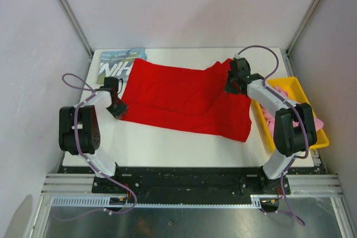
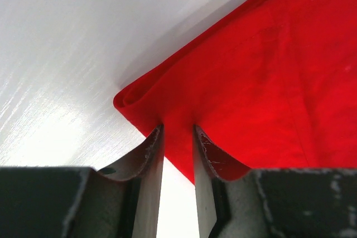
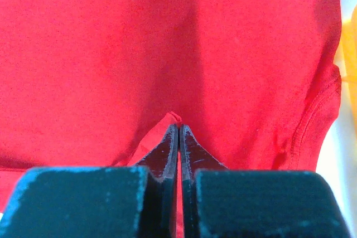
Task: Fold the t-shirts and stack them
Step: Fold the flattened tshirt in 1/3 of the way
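The right gripper (image 3: 178, 126) is pinched tight on a tuck of the red shirt (image 1: 178, 96), which lies spread across the middle of the table (image 1: 167, 143). The left gripper (image 2: 177, 129) stands slightly parted astride the shirt's folded left corner, clamping nothing. If the right pulls now, I reckon that loose corner drags and the fold skews.

The red t-shirt (image 1: 184, 96) covers the middle of the white table (image 1: 167, 144), leaving 2 bare strips: a wide one along the near edge, a narrower one along the far edge. The blue t-shirt (image 1: 114, 62) fills the far-left corner, partly under the red cloth. At the right edge the yellow tray (image 1: 324, 137) holding the pink t-shirt (image 1: 319, 122) stands in the way, the right arm (image 1: 269, 96) reaching over it. Walls (image 1: 195, 9) close 3 sides
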